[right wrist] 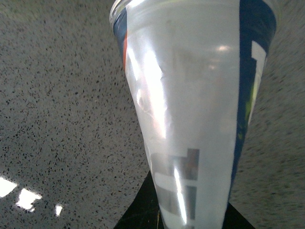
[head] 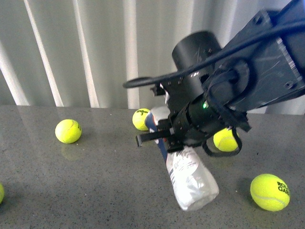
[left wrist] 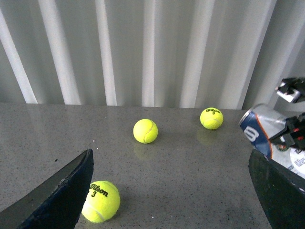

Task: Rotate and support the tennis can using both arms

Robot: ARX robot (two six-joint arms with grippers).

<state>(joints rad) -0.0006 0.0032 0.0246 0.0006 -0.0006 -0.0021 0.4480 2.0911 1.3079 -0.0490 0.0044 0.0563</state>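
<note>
The tennis can (head: 191, 177) slants across the middle of the table. Its clear end points toward me and its blue-banded end (left wrist: 258, 130) toward the curtain. My right gripper (head: 167, 139) is shut on the can near its upper part, and the bulky black right arm (head: 248, 71) reaches in from the upper right. In the right wrist view the can (right wrist: 190, 95) fills the frame between the dark fingers (right wrist: 138, 212). I cannot tell whether its low end touches the table. My left gripper (left wrist: 170, 160) is open to the can's left, its fingers (left wrist: 64, 195) wide apart over bare table, holding nothing.
Yellow tennis balls lie on the grey speckled table (head: 95, 181): one at left (head: 68, 131), one behind the can (head: 141, 119), one under the right arm (head: 225, 140), one at front right (head: 270, 192). Another ball (left wrist: 100, 201) sits by the left finger. A white curtain (head: 95, 47) hangs behind.
</note>
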